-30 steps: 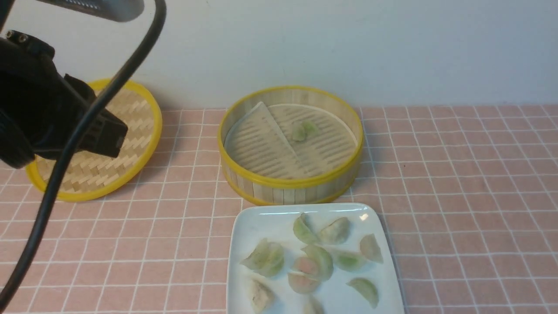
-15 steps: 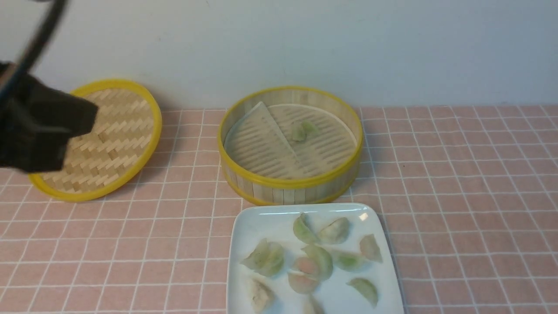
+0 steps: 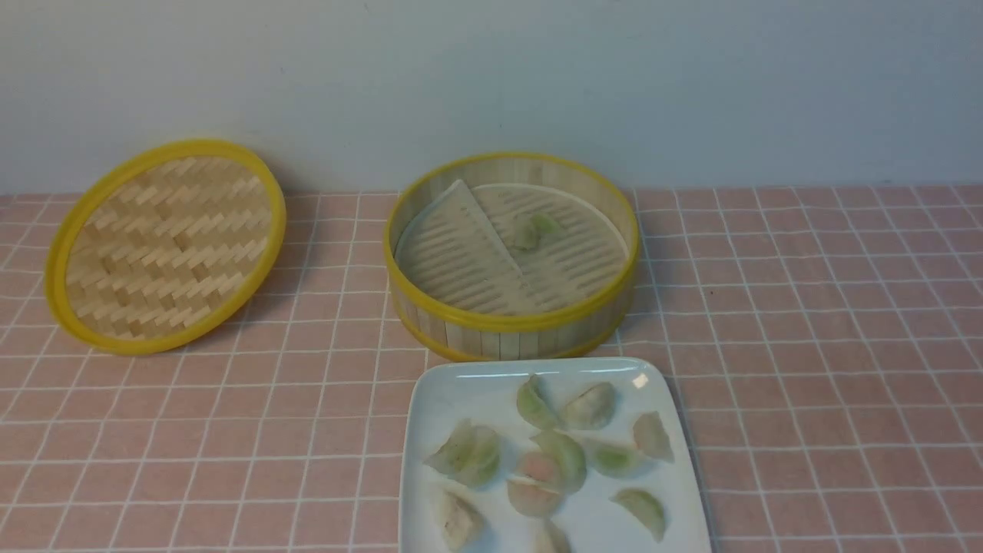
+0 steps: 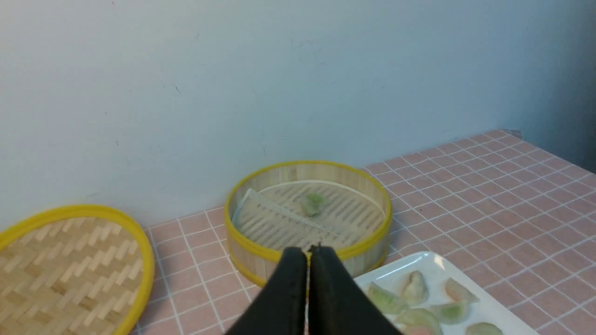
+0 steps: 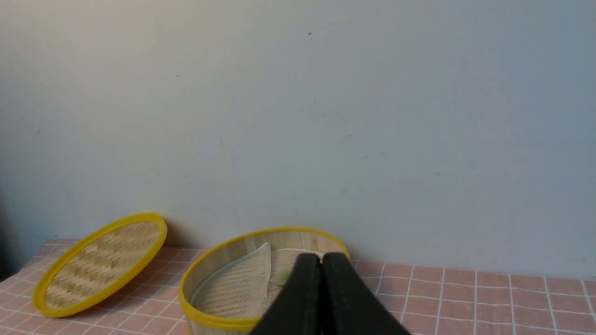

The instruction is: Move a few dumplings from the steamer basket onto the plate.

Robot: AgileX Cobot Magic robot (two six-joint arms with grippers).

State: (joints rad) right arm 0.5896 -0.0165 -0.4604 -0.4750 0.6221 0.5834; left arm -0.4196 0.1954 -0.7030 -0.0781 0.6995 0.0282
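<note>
The steamer basket (image 3: pixel 513 322) stands at the back centre with a folded pale liner and one pale green dumpling (image 3: pixel 534 229) inside. The white plate (image 3: pixel 453 388) sits in front of it with several dumplings (image 3: pixel 564 457) on it. Neither gripper shows in the front view. In the left wrist view my left gripper (image 4: pixel 308 253) is shut and empty, raised short of the basket (image 4: pixel 260 253) and the plate (image 4: pixel 433 260). In the right wrist view my right gripper (image 5: pixel 321 259) is shut and empty, raised before the basket (image 5: pixel 209 321).
The flat woven lid (image 3: pixel 165 246) with a yellow rim leans against the back wall at the left. A pink checked cloth (image 3: pixel 829 346) covers the table. The pale wall stands right behind the basket and lid.
The left arm, which covered the lid at the left of the front view, has drawn back out of that view. The dumplings, basket and plate have not moved.
</note>
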